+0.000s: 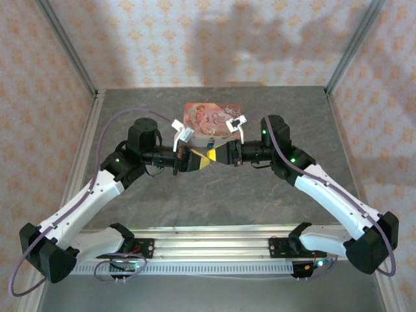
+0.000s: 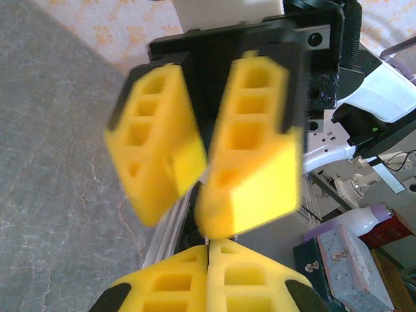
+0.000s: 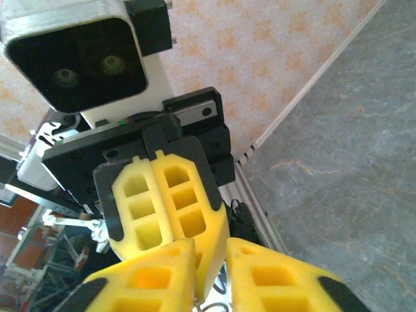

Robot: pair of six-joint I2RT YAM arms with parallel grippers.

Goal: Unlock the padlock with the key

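Above the middle of the table my left gripper (image 1: 197,158) and right gripper (image 1: 225,156) meet tip to tip. In the left wrist view my left gripper (image 2: 212,250) has its yellow pads pressed together, and a thin silvery sliver, the key (image 2: 208,241), pokes out from their tips toward the right gripper (image 2: 203,195). In the right wrist view my right gripper (image 3: 211,248) holds a narrow gap. The left gripper's fingers (image 3: 175,201) push into that gap. A thin silver loop, the key's ring (image 3: 213,305), shows low between the pads. The padlock's blue body shows at the front of the tin box.
The pink illustrated tin box (image 1: 211,117) lies just behind the two grippers. Grey tabletop (image 1: 214,195) stretches in front, bounded by the aluminium rail (image 1: 208,250) at the near edge and patterned walls at the sides and back.
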